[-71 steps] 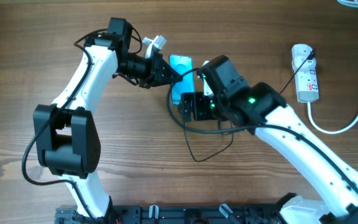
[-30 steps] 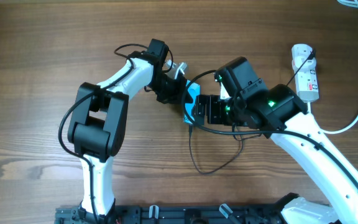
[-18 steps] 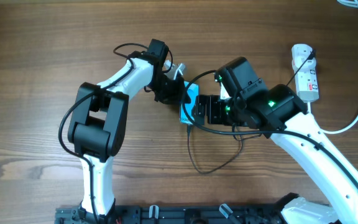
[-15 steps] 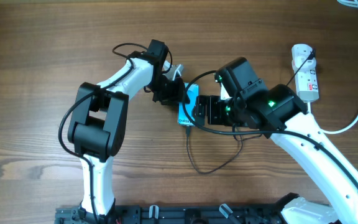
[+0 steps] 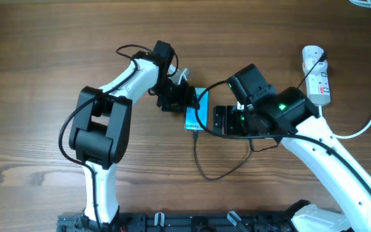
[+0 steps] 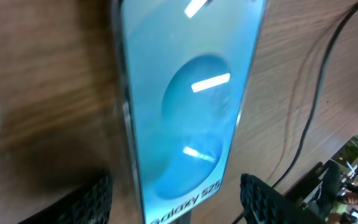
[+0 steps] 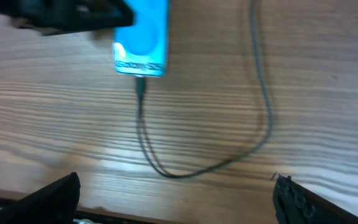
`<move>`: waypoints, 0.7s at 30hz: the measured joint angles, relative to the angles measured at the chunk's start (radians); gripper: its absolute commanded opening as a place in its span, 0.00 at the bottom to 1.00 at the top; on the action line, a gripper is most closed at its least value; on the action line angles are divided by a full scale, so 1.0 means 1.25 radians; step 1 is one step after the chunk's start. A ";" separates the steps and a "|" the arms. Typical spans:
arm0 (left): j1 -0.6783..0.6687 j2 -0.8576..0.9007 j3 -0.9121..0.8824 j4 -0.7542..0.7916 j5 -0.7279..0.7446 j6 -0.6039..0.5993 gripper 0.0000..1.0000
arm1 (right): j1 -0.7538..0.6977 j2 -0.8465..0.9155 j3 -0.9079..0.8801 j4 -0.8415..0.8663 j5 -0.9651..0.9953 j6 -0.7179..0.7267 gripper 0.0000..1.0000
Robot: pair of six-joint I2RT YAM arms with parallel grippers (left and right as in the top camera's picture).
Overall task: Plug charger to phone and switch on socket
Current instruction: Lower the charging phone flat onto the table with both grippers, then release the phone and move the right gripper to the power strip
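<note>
The phone (image 5: 195,117) is lying flat and screen-up on the table (image 5: 31,38), near its middle, between the two arms. The left jaws are standing open astride it: in the left wrist view a finger is showing on either side of the phone's long edges, each clear of the case. The right jaws are hanging wide open just beside the phone's other side, holding nothing, with only bare wood between them.

The charger (image 7: 140,93) is meeting the phone's end by the white strip of text, and its dark tip is looking seated there, so the plugging step is probably done. From that end the cable is looping loosely across the table. The socket (image 5: 317,76) is sitting well apart at the far right, with a thick white cable (image 5: 359,132) trailing from it; whether its switch is on, I cannot tell.

The phone is likely light, stiff and glossy, so it is best held across its long edges, not by the screen. The cable is thin and limp; any tug is risking pulling the tip out. The socket is small and may be sliding under a sideways push, so the switch is calling for a straight downward press.
</note>
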 measured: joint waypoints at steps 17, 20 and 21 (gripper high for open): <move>0.175 -0.423 -0.013 -0.081 -0.333 -0.147 1.00 | -0.273 0.000 0.038 -0.052 0.035 -0.054 1.00; 0.183 -0.531 -0.011 -0.080 -0.389 -0.171 1.00 | -0.355 0.000 0.092 -0.053 0.039 -0.092 1.00; 0.183 -0.558 -0.010 -0.080 -0.404 -0.178 1.00 | -0.385 0.002 0.116 -0.054 0.042 -0.103 1.00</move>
